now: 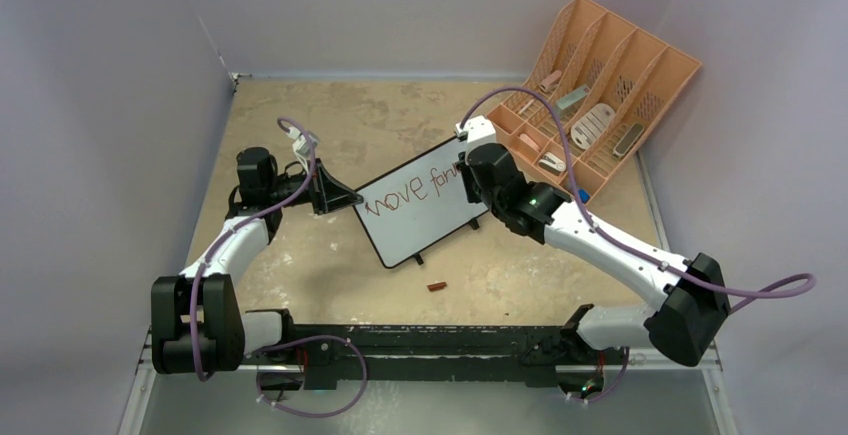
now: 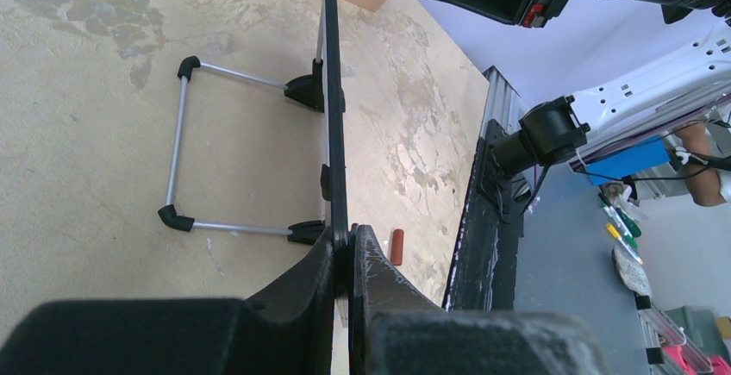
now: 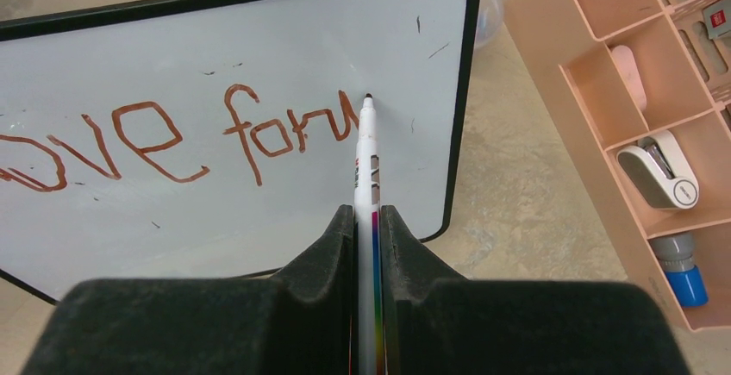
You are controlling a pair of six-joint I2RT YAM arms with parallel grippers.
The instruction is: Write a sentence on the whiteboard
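Observation:
The whiteboard [image 1: 420,210], white with a thin black frame, stands tilted at the table's middle and bears brown-red writing "move forw". My left gripper [image 1: 345,198] is shut on its left edge; in the left wrist view the board [image 2: 332,108] shows edge-on between the jaws [image 2: 351,250]. My right gripper [image 1: 470,177] is shut on a white marker [image 3: 368,168]. The marker tip touches the board [image 3: 284,56] at the end of the last letter. The board's wire stand [image 2: 181,116] rests on the table.
A peach slotted organizer [image 1: 600,90] with small office items stands at the back right, also in the right wrist view [image 3: 603,90]. A small brown-red cap [image 1: 437,286] lies on the table in front of the board, also in the left wrist view [image 2: 397,246].

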